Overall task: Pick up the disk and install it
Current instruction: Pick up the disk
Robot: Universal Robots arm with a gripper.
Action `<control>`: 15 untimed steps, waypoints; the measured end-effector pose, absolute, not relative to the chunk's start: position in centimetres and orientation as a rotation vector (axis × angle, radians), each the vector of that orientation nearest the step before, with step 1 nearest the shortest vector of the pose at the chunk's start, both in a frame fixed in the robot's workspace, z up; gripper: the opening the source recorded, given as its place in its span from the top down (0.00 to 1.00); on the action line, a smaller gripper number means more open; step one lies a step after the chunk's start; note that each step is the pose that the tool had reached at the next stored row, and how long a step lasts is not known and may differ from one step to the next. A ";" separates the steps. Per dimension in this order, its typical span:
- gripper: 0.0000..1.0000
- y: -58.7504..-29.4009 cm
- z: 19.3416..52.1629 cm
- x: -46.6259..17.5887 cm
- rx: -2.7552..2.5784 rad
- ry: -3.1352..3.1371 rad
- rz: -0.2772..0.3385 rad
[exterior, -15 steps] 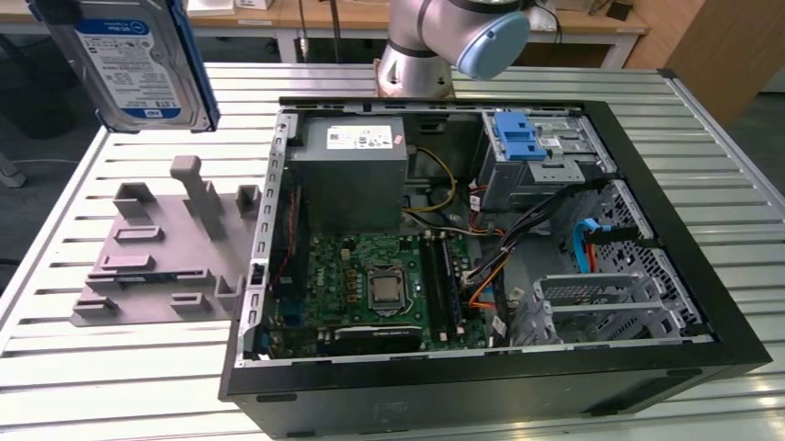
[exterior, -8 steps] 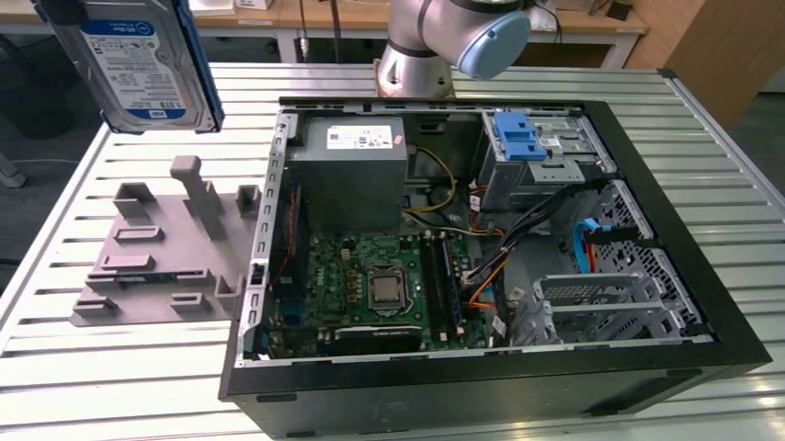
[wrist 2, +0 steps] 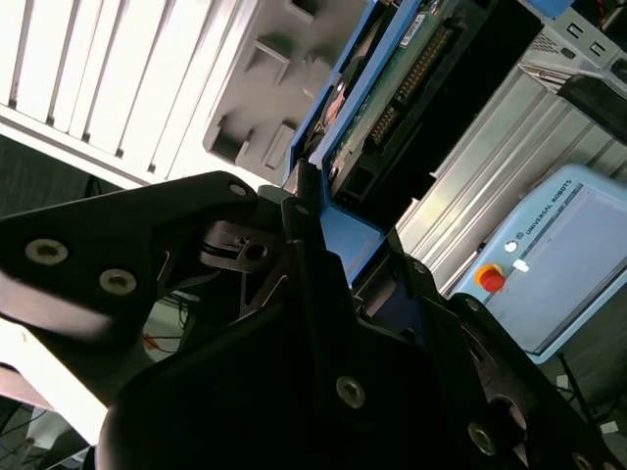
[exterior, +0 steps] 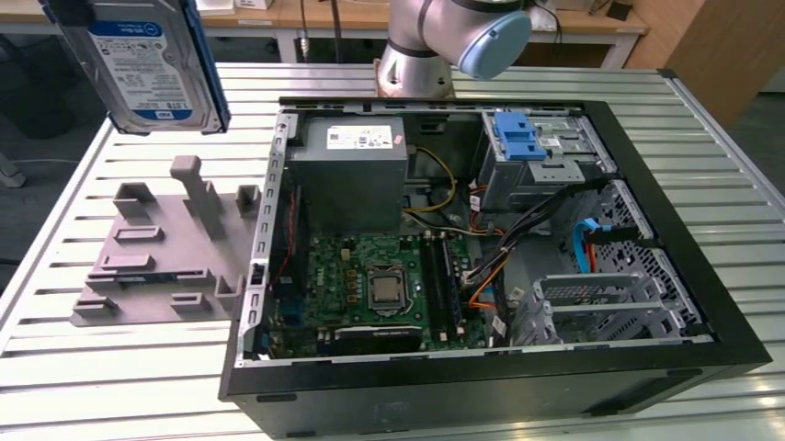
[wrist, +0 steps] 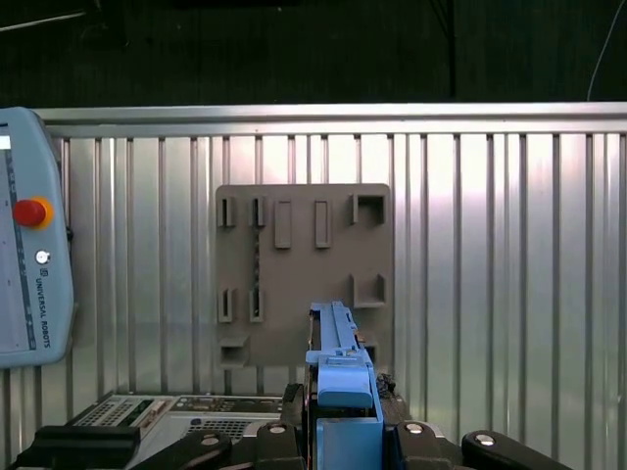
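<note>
The disk, silver with a white-and-blue label and blue side rails, hangs upright in the air at the exterior view's upper left, well above the grey holder plate. In the first wrist view my gripper is shut on the disk, whose blue rail stands edge-on between the fingers, over the holder plate. The second wrist view shows the disk's circuit-board side and its blue rail clamped in the gripper.
An open computer case lies on the slatted metal table to the exterior view's right of the plate, with a grey power supply, a motherboard and a drive cage with a blue latch. A teach pendant lies on the table.
</note>
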State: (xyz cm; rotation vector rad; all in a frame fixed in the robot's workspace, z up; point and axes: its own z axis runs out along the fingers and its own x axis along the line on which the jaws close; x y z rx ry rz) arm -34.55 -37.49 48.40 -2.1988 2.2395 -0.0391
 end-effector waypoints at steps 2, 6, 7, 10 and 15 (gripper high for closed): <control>0.64 -37.5 48.4 -34.4 -2.199 2.239 -0.039; 0.64 -37.6 48.4 -34.0 -2.199 2.239 -0.039; 0.64 -37.6 48.4 -33.9 -2.199 2.239 -0.039; 0.64 -37.7 48.4 -33.6 -2.199 2.239 -0.039; 0.64 -37.8 48.4 -33.0 -2.199 2.239 -0.039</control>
